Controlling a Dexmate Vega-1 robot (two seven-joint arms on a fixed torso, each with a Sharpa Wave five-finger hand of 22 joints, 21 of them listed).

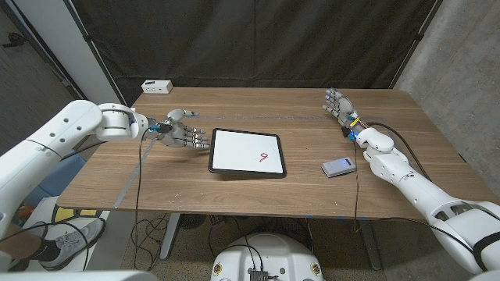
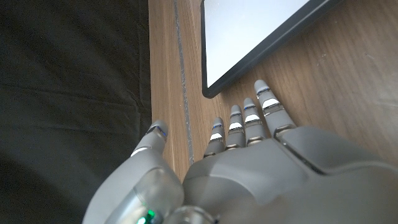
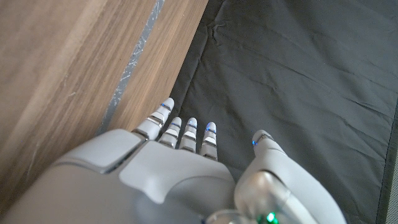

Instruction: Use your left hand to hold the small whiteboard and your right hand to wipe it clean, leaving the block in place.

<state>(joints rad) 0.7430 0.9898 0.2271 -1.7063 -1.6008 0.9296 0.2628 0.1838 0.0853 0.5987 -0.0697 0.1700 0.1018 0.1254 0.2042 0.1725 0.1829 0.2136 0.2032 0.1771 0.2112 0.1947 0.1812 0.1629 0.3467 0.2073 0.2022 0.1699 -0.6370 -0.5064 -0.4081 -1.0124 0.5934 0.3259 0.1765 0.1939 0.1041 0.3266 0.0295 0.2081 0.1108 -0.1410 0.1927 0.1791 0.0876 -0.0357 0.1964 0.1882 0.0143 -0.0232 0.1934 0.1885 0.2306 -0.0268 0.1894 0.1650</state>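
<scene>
The small whiteboard (image 1: 247,152), white with a black frame and a red mark (image 1: 264,157) on it, lies in the middle of the table. My left hand (image 1: 181,136) hovers just left of the whiteboard with fingers stretched toward its edge, holding nothing. The left wrist view shows the fingertips (image 2: 261,93) a short way from the whiteboard's corner (image 2: 214,90), apart from it. A small grey-blue block (image 1: 338,167) lies on the table right of the board. My right hand (image 1: 341,104) is at the far right of the table, fingers spread and empty, well behind the block.
A white box (image 1: 157,86) sits at the table's far left corner. A dark curtain (image 1: 258,39) hangs behind the table. Cables run along both arms. A pale tape line (image 2: 181,93) runs across the wood near my left hand.
</scene>
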